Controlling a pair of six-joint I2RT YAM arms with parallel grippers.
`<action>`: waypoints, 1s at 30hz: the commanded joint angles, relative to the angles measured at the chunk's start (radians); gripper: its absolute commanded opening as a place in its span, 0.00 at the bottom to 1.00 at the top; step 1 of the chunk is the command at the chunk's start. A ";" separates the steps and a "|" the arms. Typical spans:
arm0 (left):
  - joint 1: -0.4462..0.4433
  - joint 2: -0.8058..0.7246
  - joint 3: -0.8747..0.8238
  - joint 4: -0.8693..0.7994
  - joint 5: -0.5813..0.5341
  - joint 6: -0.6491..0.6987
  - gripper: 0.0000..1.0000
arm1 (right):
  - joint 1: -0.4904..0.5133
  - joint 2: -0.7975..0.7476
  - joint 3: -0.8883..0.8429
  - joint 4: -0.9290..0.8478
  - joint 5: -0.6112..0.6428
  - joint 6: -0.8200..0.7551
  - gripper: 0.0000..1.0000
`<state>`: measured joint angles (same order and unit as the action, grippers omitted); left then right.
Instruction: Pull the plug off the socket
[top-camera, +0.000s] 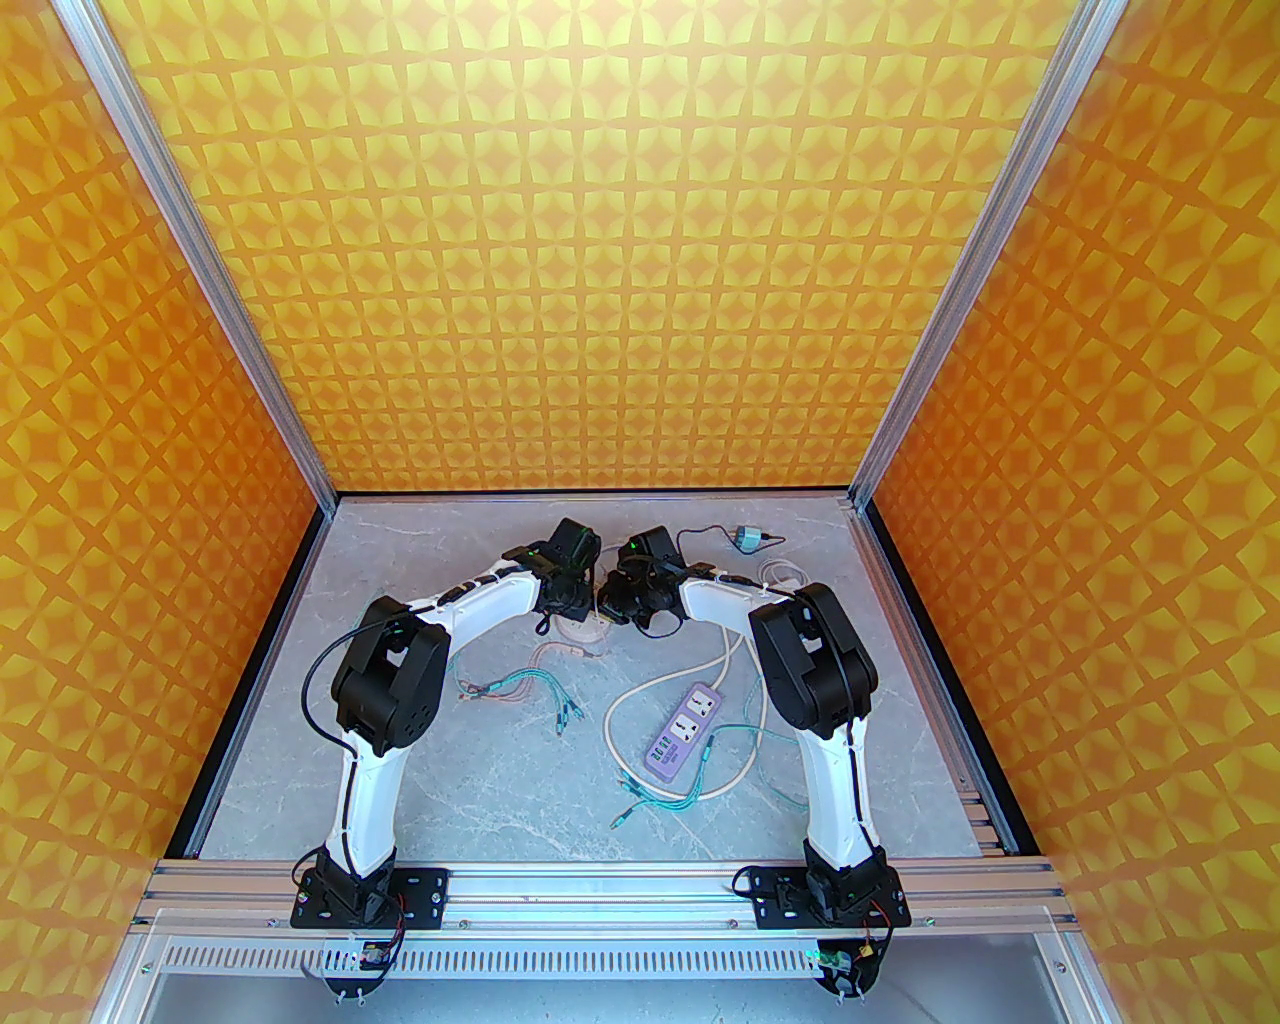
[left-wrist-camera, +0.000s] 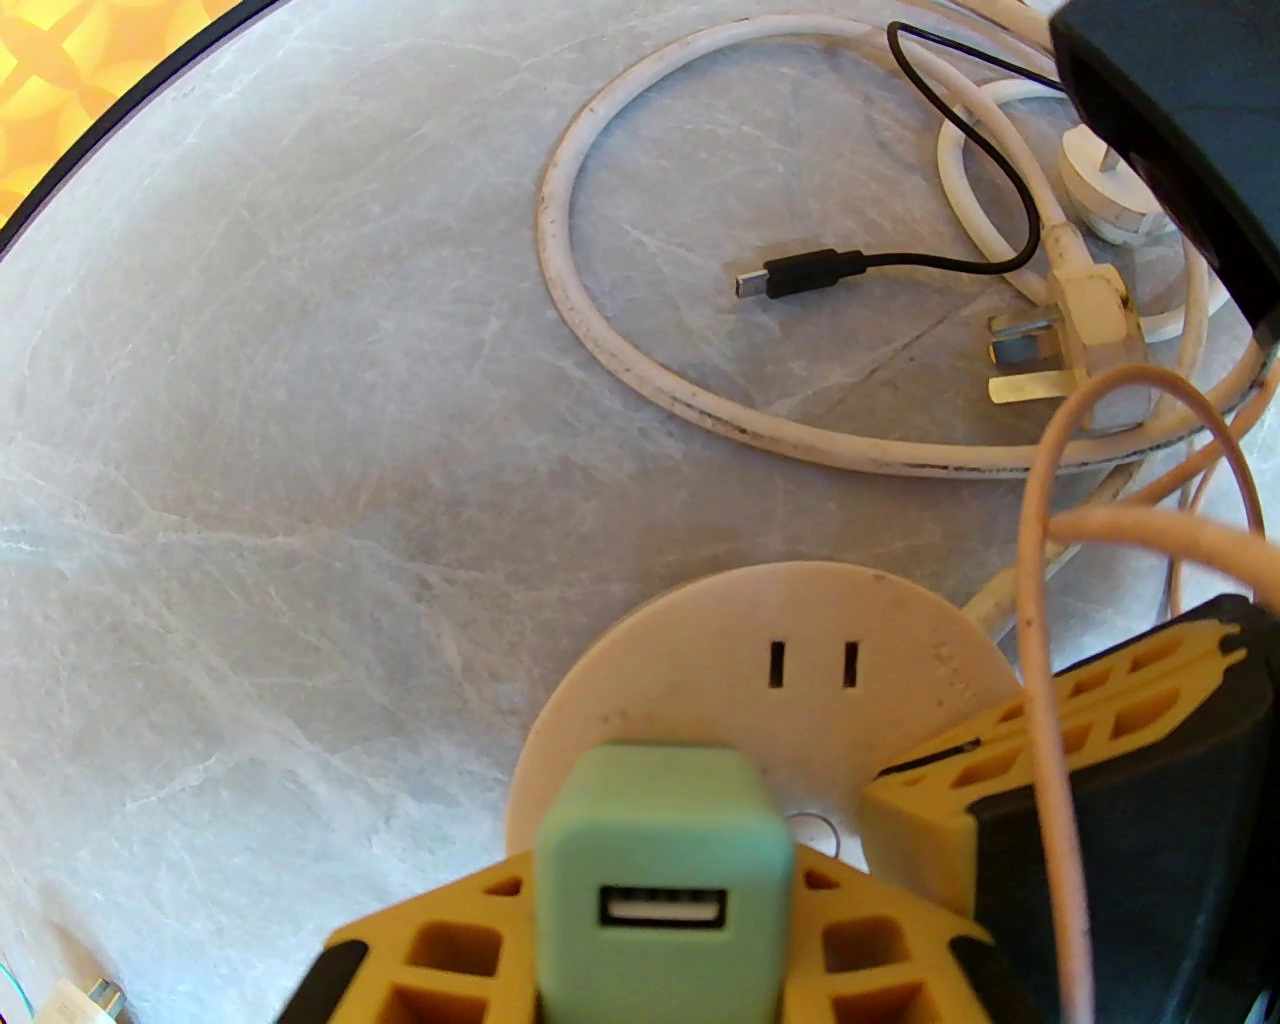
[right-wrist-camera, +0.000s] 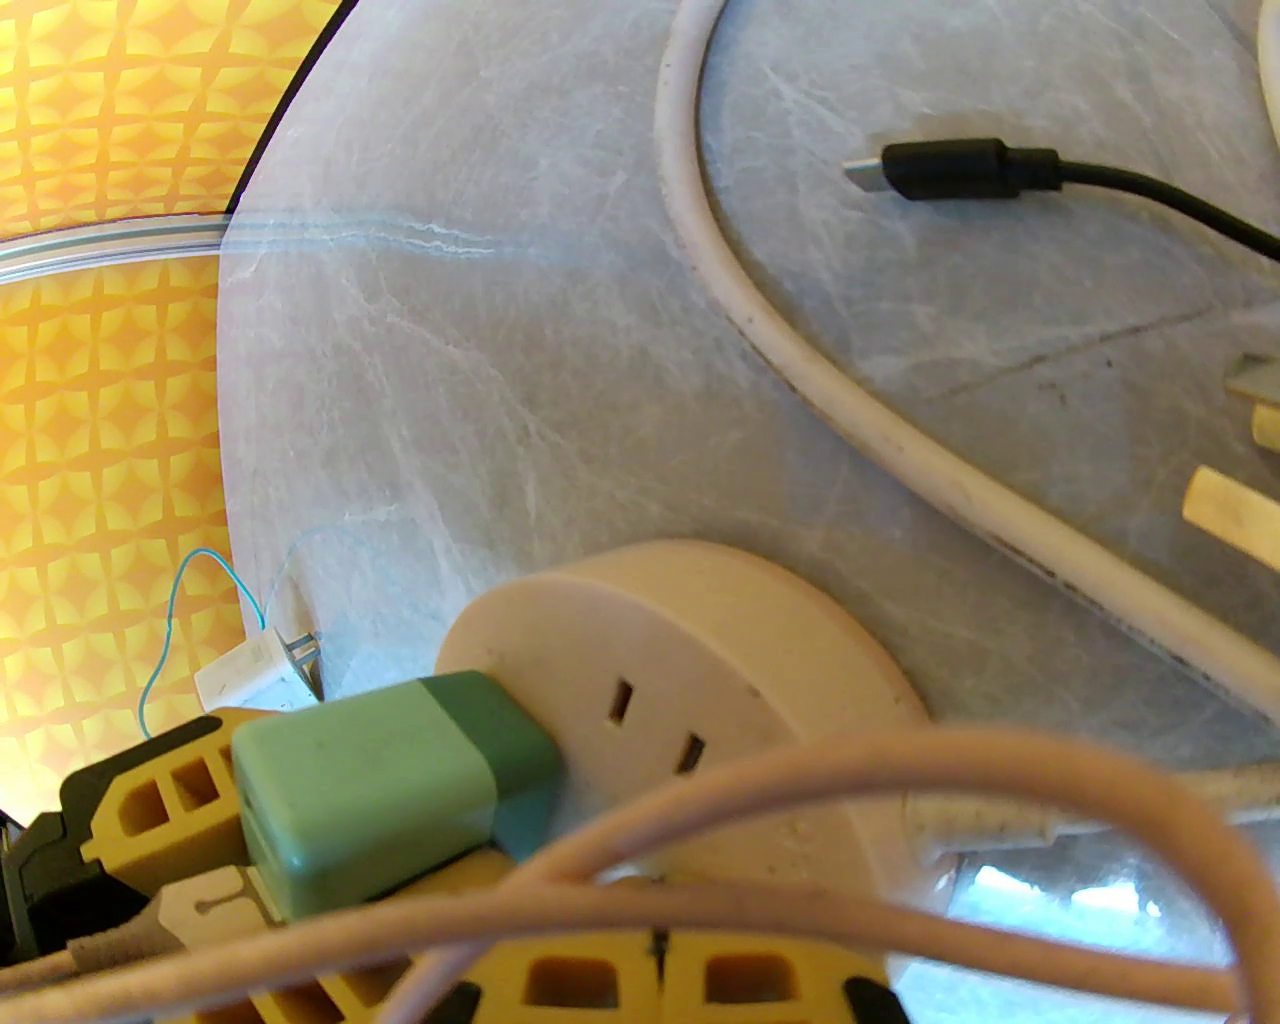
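Open marble table (left-wrist-camera: 300, 400) left of round socket (left-wrist-camera: 800, 620), white cable (left-wrist-camera: 600, 330) looped beyond, green plug (left-wrist-camera: 660, 820) on the socket's face pinched by left gripper (left-wrist-camera: 665, 885), right gripper (right-wrist-camera: 655, 960) pressed together at the socket's rim

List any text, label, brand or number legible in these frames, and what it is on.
Nothing reads clearly enough to quote.
On the purple power strip: dark print at its near end, too small to read.
On the round socket: faint raised marks by its right rim, too blurred.
On the green plug: none seen.
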<state>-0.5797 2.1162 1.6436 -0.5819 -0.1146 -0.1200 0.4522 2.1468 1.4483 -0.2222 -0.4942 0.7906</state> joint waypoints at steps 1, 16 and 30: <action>-0.014 -0.038 -0.019 0.051 0.105 -0.016 0.00 | 0.019 0.105 -0.045 -0.153 0.129 -0.014 0.00; -0.047 0.017 0.090 -0.047 0.033 0.020 0.00 | 0.018 0.106 -0.045 -0.152 0.128 -0.014 0.00; 0.022 -0.051 0.036 0.017 0.180 -0.038 0.00 | 0.019 0.110 -0.035 -0.167 0.132 -0.020 0.00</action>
<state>-0.5308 2.1120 1.6310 -0.5728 0.0067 -0.1589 0.4610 2.1487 1.4551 -0.2253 -0.4786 0.7876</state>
